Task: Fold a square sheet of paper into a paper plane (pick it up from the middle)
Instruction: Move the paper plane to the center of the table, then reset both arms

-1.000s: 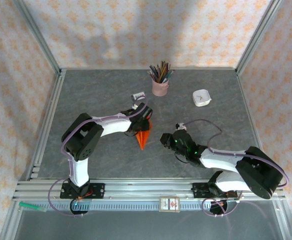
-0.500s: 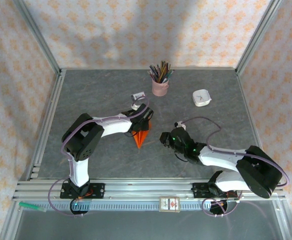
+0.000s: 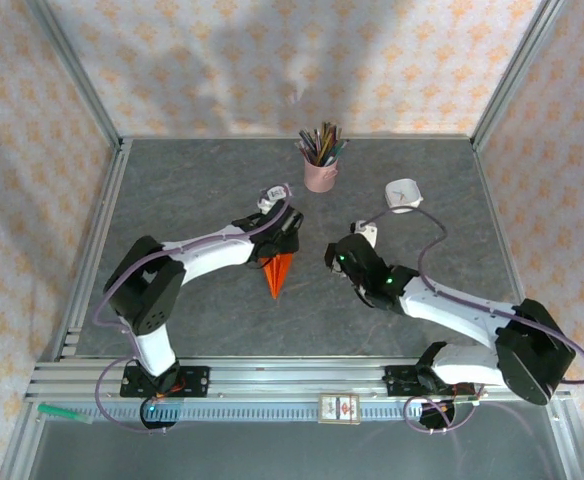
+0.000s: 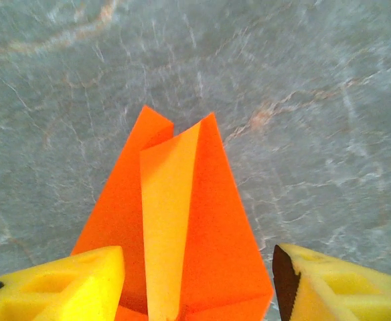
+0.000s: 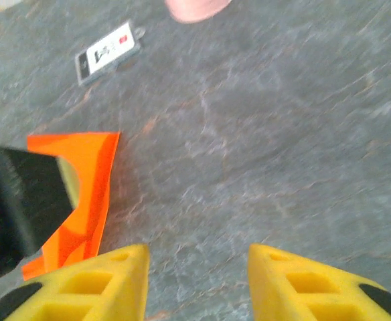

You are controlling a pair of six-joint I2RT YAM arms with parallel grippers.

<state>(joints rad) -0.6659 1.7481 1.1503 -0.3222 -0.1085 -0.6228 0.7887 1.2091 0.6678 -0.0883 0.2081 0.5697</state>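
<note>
I read left gripper (image 4: 199,294) as wide open, jaws straddling rear of paper plane (image 4: 182,227), not clamped. One finger (image 4: 55,284) overlaps paper edge, contact unclear. Right gripper (image 5: 195,267) open, nothing held, bare table (image 5: 282,134) between jaws. Plane (image 3: 281,272) bright orange pointed wedge with paler centre flap, flat near table middle, tip toward arm bases. Pointed tip cut off in left wrist view. Right wrist view blurry, dark gripper part covers plane (image 5: 92,194) edge.

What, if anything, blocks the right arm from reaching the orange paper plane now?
Probably nothing, so likely yes: bare table lies between the open right pincer and the plane, though the left pincer straddles its wide end.
</note>
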